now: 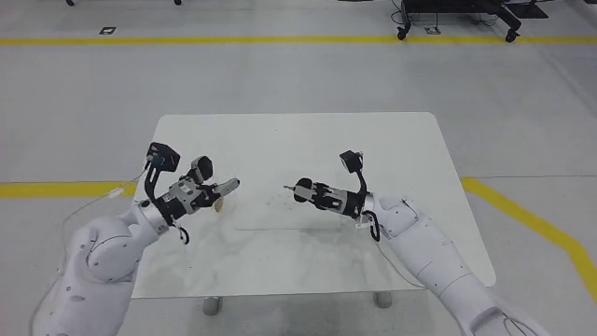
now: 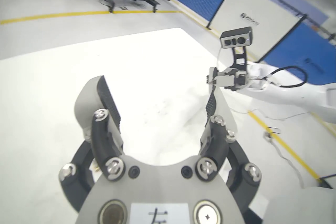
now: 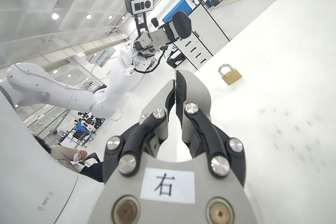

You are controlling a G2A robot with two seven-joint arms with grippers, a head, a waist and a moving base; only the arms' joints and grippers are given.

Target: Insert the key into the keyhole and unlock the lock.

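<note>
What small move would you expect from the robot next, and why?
Probably the left gripper tips down to grasp the lock. Its fingers are open, and the lock stands loose on the table just beside them. The right gripper is shut some way off; what it holds, if anything, I cannot tell.

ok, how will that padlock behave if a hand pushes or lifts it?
The padlock appears to stand upright on the table, so it could tip over if pushed. Its brass-coloured metal body suggests it is stiff and heavy for its size. The smooth faces might slip in a light grip.
</note>
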